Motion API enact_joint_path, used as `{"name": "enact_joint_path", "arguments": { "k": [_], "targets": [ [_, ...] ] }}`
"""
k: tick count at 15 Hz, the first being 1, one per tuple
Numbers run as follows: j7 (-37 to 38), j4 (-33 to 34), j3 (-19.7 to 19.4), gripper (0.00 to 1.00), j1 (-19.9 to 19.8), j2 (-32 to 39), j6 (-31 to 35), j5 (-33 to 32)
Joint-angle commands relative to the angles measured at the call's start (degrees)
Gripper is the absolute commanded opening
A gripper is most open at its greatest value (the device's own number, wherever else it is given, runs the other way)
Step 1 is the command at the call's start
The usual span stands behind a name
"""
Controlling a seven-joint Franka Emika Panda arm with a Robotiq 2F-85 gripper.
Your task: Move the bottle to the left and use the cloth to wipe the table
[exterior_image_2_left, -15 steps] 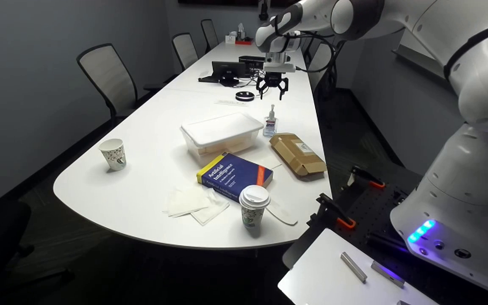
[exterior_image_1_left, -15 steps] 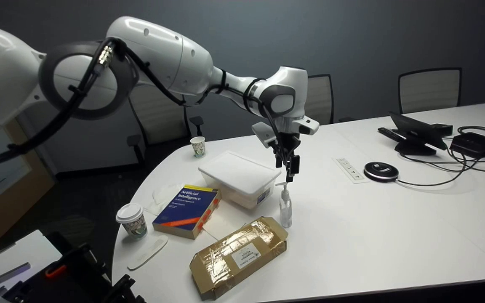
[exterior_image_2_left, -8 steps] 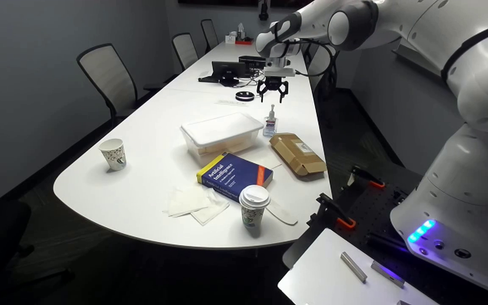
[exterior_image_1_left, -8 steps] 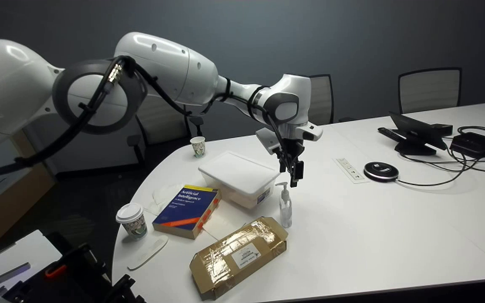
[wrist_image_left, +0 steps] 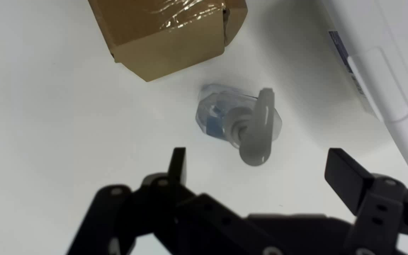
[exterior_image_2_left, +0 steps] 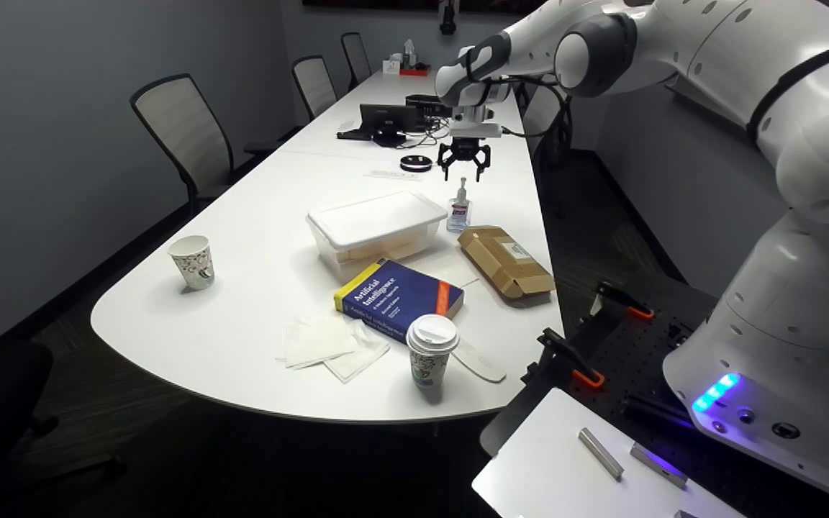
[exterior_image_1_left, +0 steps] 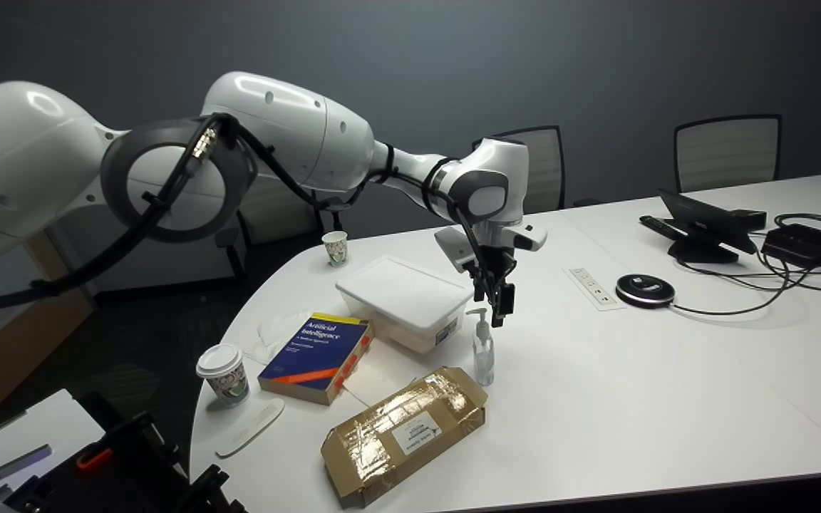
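Note:
The bottle (exterior_image_1_left: 483,362), slim and clear with a pale pump top, stands upright on the white table (exterior_image_1_left: 631,406). It shows also in an exterior view (exterior_image_2_left: 459,216), between the plastic box and the cardboard box. My gripper (exterior_image_2_left: 463,178) is open and empty, pointing down just above the bottle. In the wrist view the bottle (wrist_image_left: 214,122) is seen from above, its pump head between and ahead of the spread fingers (wrist_image_left: 257,156), touching neither. White thin cloths or napkins (exterior_image_2_left: 317,342) lie on the table by the book; another white sheet (exterior_image_2_left: 447,267) lies partly hidden near the boxes.
A lidded plastic box (exterior_image_2_left: 378,223) stands close beside the bottle. A cardboard box (exterior_image_1_left: 407,434) lies by its base. A blue book (exterior_image_1_left: 318,353), a lidded cup (exterior_image_1_left: 224,374), an open paper cup (exterior_image_2_left: 193,262) and a black round device (exterior_image_1_left: 646,291) are on the table.
My gripper has come down toward the bottle and shifted slightly, staying open. The bottle and other objects have not moved.

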Motion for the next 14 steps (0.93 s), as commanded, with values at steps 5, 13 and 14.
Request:
{"name": "enact_joint_path", "arguments": {
  "k": [5, 13, 14],
  "targets": [
    [1.0, 2.6, 0.6, 1.0, -0.8, 0.8, -4.5, 0.8],
    [1.3, 2.8, 1.0, 1.0, -0.9, 1.2, -6.3, 0.9],
    [1.3, 2.9, 1.0, 1.0, -0.8, 1.3, -6.4, 0.8]
  ]
}}
